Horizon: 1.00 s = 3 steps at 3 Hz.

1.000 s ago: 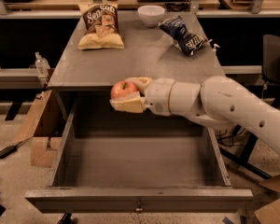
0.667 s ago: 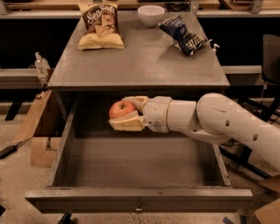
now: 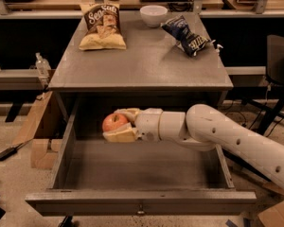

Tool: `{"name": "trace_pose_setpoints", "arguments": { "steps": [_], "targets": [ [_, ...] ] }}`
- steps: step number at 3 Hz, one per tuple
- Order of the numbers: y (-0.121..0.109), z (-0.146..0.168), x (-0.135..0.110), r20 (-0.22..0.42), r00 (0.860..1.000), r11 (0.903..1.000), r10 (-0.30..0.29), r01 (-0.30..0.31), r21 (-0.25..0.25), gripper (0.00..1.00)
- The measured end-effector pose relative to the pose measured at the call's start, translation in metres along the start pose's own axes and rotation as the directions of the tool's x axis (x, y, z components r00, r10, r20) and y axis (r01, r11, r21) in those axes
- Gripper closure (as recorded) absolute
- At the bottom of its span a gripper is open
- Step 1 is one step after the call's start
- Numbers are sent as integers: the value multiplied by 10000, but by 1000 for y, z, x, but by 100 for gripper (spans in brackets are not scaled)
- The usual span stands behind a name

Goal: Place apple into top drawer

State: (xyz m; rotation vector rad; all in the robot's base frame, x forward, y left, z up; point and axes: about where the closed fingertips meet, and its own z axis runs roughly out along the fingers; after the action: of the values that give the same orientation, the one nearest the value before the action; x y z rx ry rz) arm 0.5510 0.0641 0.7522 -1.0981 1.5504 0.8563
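While the drawer (image 3: pixel 132 201) stands open, the gripper (image 3: pixel 118 125) reaches in from the right, its 2 fingers clamped behind and in front of the apple (image 3: pixel 112 122), at the drawer's back left. On the tabletop (image 3: pixel 142 63) sit a tan bag (image 3: pixel 102 27), a bowl (image 3: pixel 154 15) and a blue bag (image 3: pixel 185 35).

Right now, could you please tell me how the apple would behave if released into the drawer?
The apple, round and smooth, held by the gripper over the top drawer, would probably roll on its flat floor once released. It looks firm, so the grip likely holds without squashing it. A drop might bruise it.
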Motion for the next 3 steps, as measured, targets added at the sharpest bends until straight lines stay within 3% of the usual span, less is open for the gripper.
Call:
{"name": "trace_pose_setpoints", "arguments": {
  "steps": [1,2,3],
  "targets": [
    [16,54,54,-77,9994,9893,-350,336,-1418,100],
    [24,78,80,171,9981,9773,-599,622,-2023,100],
    [28,91,103,492,9973,9759,-551,642,-2086,100]
  ]
}}
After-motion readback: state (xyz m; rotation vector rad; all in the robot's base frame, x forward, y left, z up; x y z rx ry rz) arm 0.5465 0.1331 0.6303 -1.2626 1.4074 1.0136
